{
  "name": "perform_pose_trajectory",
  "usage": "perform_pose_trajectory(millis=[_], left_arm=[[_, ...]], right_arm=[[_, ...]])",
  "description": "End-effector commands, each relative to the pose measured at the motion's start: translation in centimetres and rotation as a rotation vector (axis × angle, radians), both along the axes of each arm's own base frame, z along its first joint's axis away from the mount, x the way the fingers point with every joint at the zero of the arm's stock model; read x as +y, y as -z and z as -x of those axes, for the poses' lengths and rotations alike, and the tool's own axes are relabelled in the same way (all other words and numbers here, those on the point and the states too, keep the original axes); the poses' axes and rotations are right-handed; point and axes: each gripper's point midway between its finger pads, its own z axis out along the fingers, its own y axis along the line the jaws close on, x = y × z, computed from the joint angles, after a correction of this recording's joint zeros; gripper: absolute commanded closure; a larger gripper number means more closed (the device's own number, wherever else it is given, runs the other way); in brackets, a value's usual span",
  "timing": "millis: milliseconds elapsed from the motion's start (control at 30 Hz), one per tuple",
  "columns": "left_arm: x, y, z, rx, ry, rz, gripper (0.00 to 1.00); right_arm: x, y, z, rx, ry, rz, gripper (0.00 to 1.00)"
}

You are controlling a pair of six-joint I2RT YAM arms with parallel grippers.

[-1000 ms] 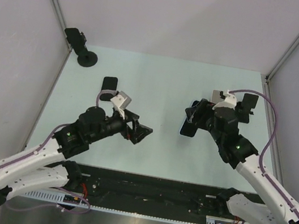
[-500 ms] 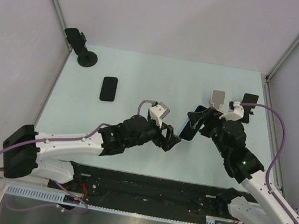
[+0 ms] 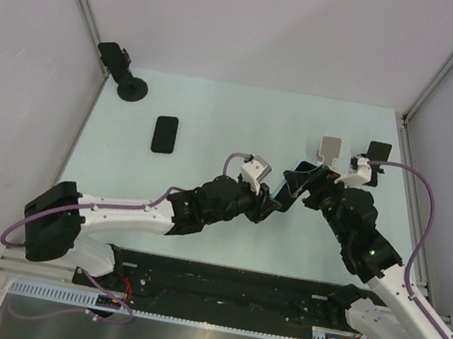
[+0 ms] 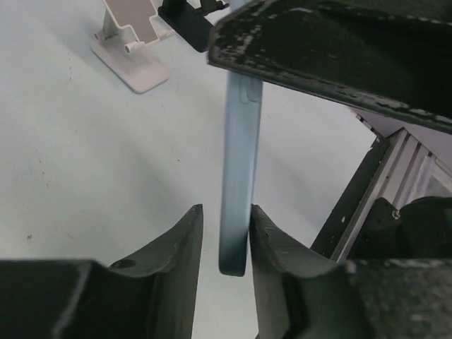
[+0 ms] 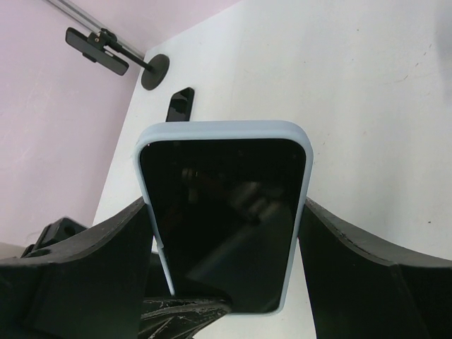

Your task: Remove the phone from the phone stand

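While my right gripper clamps the blue-cased phone by its 2 long sides, the phone hangs clear of the table just right of centre in the overhead view — the white phone stand sits apart from it, above and slightly right. My left gripper is narrowed around the phone's lower edge: 1 finger touches the case, a sliver of table shows beside the other — not clamped.
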Motion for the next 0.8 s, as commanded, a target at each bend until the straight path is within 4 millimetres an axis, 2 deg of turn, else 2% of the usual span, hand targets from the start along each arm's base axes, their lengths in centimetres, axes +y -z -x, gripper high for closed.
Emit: perform_pose_trajectory(millis=[0,67,100,133,167,233,267,333,367,467,533,567,667,700,767], left_arm=[[-1.3,-2.9,-0.1,-0.036,0.009,0.08,0.7],[-1.2,-2.9,0.0,-0.039,0.015,0.079,0.83],[-1.2,-2.8,0.0,-0.042,0.015,0.078,0.89],[-1.1,-2.9,0.0,-0.045,0.014,0.077,0.99],[-1.0,-2.6,-0.1,-0.045,0.01,0.072,1.0],[-0.8,-2.6,-0.1,-0.047,0.006,0.071,1.0],[-0.7,-2.5,-0.1,-0.048,0.003,0.068,1.0],[-0.5,-2.4,-0.2,-0.05,-0.001,0.067,1.0],[-0.4,-2.3,-0.4,-0.049,-0.007,0.064,1.0],[0.3,-1.8,-1.1,-0.029,-0.023,0.065,1.0],[0.8,-1.2,-1.5,-0.014,-0.028,0.062,1.0],[1.3,-1.0,-2.1,-0.009,-0.044,0.061,1.0],[2.6,-0.1,-3.4,0.024,-0.077,0.062,1.0],[2.9,0.2,-3.8,0.037,-0.083,0.063,1.0],[4.3,0.7,-5.3,0.064,-0.116,0.068,1.0]], right_arm=[[0.7,-3.7,0.2,-0.102,-0.023,-0.113,1.0],[0.6,-3.4,0.1,-0.101,-0.017,-0.108,0.97],[0.5,-3.4,0.0,-0.102,-0.014,-0.104,0.93],[0.4,-3.2,0.0,-0.104,-0.011,-0.096,0.88],[0.3,-3.2,-0.1,-0.106,-0.007,-0.091,0.73],[0.0,-3.2,-0.2,-0.117,0.0,-0.074,0.55],[-0.1,-3.1,-0.3,-0.12,0.007,-0.068,0.38],[-0.5,-3.2,-0.3,-0.138,0.011,-0.047,0.26],[-0.7,-3.0,-0.4,-0.14,0.016,-0.034,0.17],[-1.6,-2.7,-0.7,-0.151,0.052,-0.012,0.01],[-2.1,-2.7,-0.8,-0.16,0.066,0.0,0.0],[-2.3,-3.4,-1.0,-0.2,0.073,0.014,0.0],[-2.9,-3.7,-1.3,-0.264,0.09,0.057,0.0],[-3.0,-2.5,-1.4,-0.267,0.089,0.1,0.0],[-3.3,-2.0,-1.6,-0.293,0.103,0.121,0.0]])
